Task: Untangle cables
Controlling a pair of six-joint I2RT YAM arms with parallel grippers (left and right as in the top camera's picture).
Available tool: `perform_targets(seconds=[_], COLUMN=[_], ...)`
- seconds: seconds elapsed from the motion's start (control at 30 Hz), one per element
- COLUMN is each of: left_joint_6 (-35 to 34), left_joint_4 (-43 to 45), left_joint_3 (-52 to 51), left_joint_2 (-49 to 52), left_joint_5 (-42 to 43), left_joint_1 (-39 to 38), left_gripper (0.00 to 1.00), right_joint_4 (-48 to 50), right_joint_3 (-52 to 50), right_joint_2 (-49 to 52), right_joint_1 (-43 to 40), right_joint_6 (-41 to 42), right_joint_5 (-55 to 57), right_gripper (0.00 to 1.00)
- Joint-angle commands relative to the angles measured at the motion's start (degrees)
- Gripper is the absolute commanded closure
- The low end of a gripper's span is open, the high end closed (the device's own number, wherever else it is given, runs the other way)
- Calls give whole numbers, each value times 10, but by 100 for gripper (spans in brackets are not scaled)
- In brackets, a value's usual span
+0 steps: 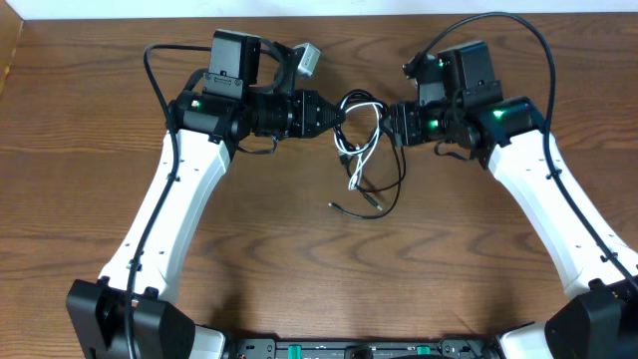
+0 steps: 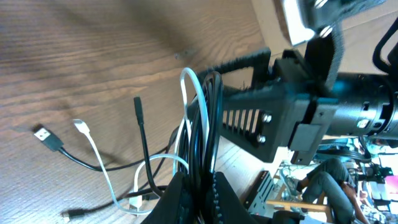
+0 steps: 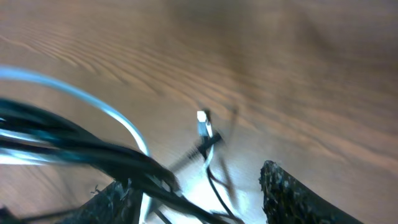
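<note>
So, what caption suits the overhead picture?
Left gripper pinches tangled black and white cables over a wooden table; right gripper open nearby.

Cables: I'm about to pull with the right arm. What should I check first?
1. Left gripper shut on the cables: ok.
2. Right gripper closed on a strand: not ok, jaws open.
3. Black cable and white cable apart: not ok, looped together.
4. Plug ends loose on the table: not ok, hanging in the air.
5. Strand between the right gripper's jaws: ok, though view blurred.
</note>
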Motion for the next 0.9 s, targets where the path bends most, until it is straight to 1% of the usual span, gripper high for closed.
perform_targets(seconds=[0.0,0.13,0.27,0.3,0.33,0.37,0.4,0.47,0.57,0.67,0.87], left_joint_6=[-13,-22,-33,-36,-36,-36,-41,-66,-81,-81,-73], left_joint_4=[3,5,21,28,34,37,45,53,55,54,55], left_joint_3=[5,5,5,5,5,5,5,5,5,5,5], left_joint_2=[0,0,0,0,0,-1,-1,-1,-1,-1,-1], left_joint_5=[25,26,44,54,57,57,57,57,61,75,71], left_joint_1=[-1,-1,-5,-7,-8,-8,-1,17,52,70,73], left_gripper=[93,93,92,93,92,92,93,93,93,93,93], right_joint_4=[21,26,34,35,31,24,-10,-48,-89,-111,-130], right_joint_3=[-3,-3,-4,-4,-4,-4,-4,-4,-4,-4,-4], right_joint_2=[1,4,27,36,43,49,58,62,63,63,63], right_joint_1=[-4,-2,19,23,24,25,24,15,-21,-56,-82], right_joint_6=[54,75,118,130,145,163,232,267,273,257,206], right_joint_5=[-34,-30,8,21,40,64,148,222,274,277,275], right_gripper=[44,43,43,44,46,45,37,37,37,37,38])
